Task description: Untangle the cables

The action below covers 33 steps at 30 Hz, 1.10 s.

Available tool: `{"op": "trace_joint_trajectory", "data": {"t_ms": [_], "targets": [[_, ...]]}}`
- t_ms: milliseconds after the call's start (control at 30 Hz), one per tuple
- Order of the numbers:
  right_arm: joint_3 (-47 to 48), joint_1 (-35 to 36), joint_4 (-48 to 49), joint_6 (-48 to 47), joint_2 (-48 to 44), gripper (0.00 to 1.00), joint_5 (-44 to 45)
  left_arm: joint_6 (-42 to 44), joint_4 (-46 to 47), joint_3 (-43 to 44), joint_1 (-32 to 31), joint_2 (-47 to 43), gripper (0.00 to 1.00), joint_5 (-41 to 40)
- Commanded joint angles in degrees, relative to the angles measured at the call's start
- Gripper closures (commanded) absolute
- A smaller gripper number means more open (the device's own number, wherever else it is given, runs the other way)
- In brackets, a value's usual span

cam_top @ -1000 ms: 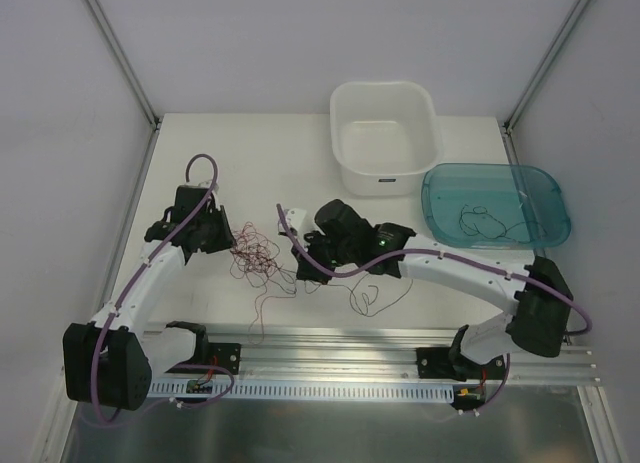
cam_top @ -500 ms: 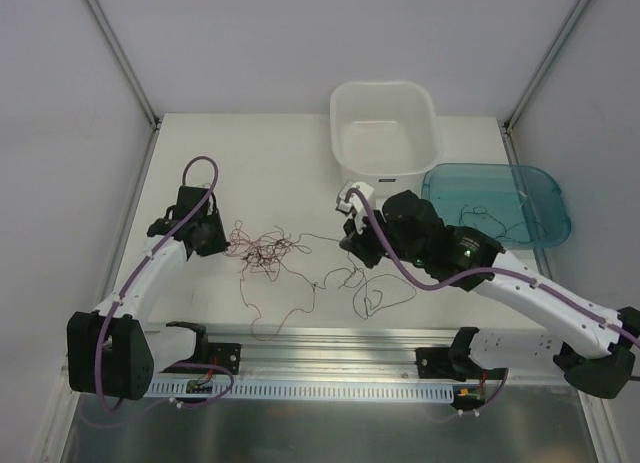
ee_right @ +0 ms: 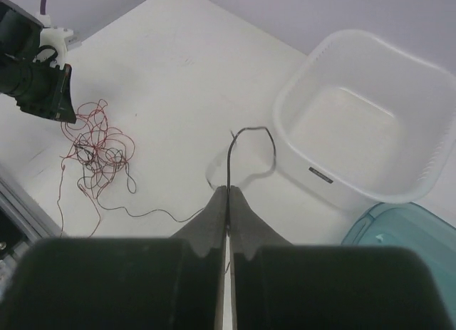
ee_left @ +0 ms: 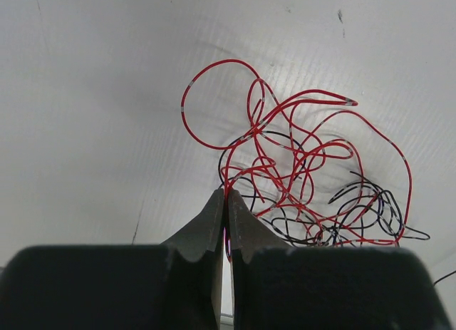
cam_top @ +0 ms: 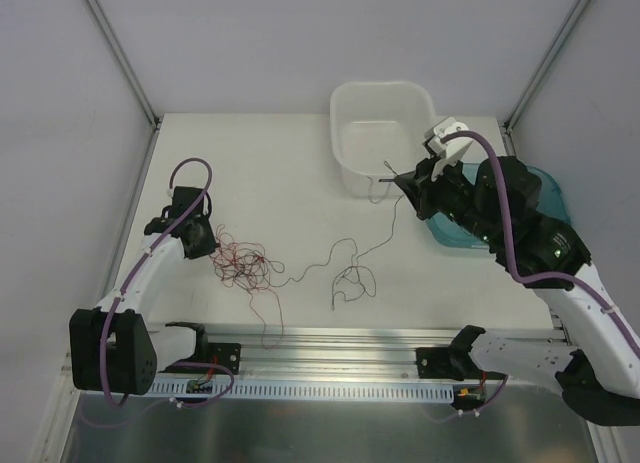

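The cables are thin red and black wires, most of them in a loose tangle [cam_top: 243, 266] on the white table at the left, also seen in the left wrist view [ee_left: 299, 173] and the right wrist view [ee_right: 96, 148]. My left gripper [cam_top: 207, 245] [ee_left: 226, 194] is shut on red and black strands at the tangle's left edge. My right gripper [cam_top: 400, 181] [ee_right: 228, 189] is raised beside the white tub, shut on one black cable [cam_top: 350, 251]. That cable slopes down to the table, curls in a loop [cam_top: 350, 281] and trails toward the tangle.
A white plastic tub [cam_top: 383, 87] stands at the back centre. A teal tray [cam_top: 552, 195] to its right is partly hidden by my right arm. An aluminium rail [cam_top: 340, 363] runs along the near edge. Enclosure walls stand on both sides.
My right gripper rose and swung from mid-table toward the tub, drawing a black cable out of the tangle. My left gripper shut on the tangle's edge and shifted slightly left.
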Motion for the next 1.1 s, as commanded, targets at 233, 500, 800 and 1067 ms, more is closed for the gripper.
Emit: {"op": "trace_joint_trajectory", "data": {"t_ms": [233, 500, 800, 1067], "targets": [[-14.88, -3.14, 2.74, 8.32, 2.90, 0.99, 4.39, 0.10, -1.19, 1.73, 0.63, -1.66, 0.99, -2.03], [-28.87, -5.17, -1.11, 22.12, 6.41, 0.78, 12.65, 1.50, -0.14, 1.30, 0.63, -3.33, 0.67, 6.82], [-30.63, -4.47, -0.35, 27.75, 0.71, 0.26, 6.26, 2.47, 1.18, 4.28, -3.92, -11.24, 0.13, 21.08], [-35.28, 0.54, 9.86, 33.03, 1.32, 0.15, -1.04, 1.68, 3.99, 10.78, -24.31, -2.92, 0.12, 15.66]]}}
